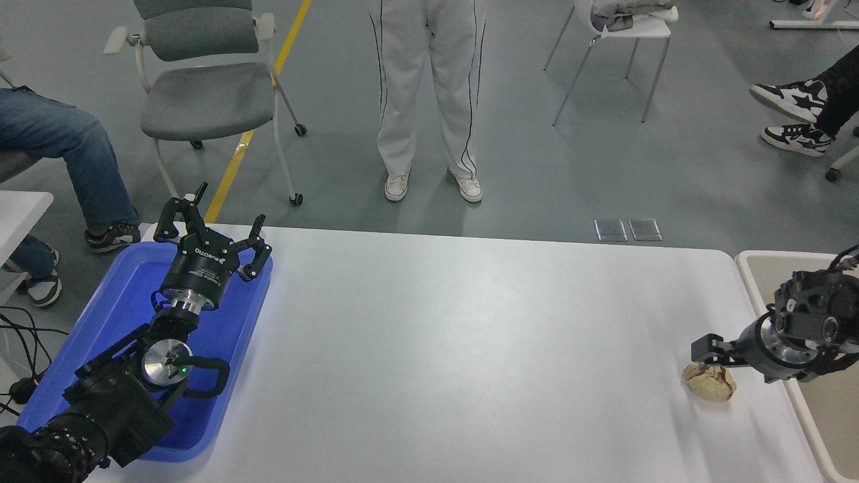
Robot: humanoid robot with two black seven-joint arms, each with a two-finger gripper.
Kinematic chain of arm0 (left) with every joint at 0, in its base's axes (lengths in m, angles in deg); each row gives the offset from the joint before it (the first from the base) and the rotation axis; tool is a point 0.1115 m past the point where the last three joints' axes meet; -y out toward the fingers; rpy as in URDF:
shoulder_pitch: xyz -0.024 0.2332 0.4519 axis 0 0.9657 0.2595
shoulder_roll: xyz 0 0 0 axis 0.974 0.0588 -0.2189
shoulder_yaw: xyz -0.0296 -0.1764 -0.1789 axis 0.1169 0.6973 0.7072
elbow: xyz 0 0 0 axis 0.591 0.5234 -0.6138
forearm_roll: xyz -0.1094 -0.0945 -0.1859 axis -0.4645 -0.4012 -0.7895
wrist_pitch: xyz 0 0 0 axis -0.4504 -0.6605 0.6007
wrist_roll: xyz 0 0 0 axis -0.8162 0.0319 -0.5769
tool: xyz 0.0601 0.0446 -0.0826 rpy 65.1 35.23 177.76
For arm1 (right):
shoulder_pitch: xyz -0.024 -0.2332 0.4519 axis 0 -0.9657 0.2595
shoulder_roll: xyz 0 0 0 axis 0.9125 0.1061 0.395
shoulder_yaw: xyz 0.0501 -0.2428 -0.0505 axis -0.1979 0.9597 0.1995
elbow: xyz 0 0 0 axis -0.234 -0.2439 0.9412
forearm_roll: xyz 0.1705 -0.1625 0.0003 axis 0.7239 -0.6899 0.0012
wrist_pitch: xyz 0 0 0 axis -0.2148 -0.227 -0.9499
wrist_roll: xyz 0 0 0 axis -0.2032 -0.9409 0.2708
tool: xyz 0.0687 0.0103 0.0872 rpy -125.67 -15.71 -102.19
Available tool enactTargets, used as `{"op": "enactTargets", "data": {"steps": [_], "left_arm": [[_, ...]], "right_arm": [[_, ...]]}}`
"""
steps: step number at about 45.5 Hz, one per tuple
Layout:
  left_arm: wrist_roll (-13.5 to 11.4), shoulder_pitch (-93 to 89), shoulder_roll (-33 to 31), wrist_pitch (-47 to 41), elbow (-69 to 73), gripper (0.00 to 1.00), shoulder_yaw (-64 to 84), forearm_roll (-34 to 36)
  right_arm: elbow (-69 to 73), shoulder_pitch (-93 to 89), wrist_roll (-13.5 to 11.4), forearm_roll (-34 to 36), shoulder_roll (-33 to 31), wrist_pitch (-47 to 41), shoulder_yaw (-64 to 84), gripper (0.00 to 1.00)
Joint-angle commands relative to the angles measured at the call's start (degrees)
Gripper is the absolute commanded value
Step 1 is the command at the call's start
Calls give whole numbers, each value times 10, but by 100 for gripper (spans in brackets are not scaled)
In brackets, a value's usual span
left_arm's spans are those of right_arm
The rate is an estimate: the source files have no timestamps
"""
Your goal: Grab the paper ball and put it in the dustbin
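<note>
The paper ball (709,384), a wrinkled tan wad, lies on the white table (470,349) near its right edge. My right gripper (704,350) comes in from the right edge and hangs low, right at the ball's far upper side; it is seen side-on. The dustbin (757,259), cream with a thick pale rim, stands just off the table's right end, partly behind my right arm. My left gripper (209,227) is parked open over the blue tray at the lower left, holding nothing.
A shallow blue tray (111,315) lies at the table's left end under my left arm. A person in white trousers (426,94) stands beyond the far edge. Chairs and seated people's legs are around the floor.
</note>
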Motion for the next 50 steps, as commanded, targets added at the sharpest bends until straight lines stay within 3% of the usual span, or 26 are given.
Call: {"op": "enactTargets", "data": {"steps": [1, 50], "left_arm": [[0, 0, 0, 0, 0, 100, 0, 0], [0, 0, 0, 0, 0, 100, 0, 0]], "right_arm": [[-44, -43, 0, 5, 16, 23, -25, 100], [-61, -88, -1, 8, 39, 81, -49, 100]]}}
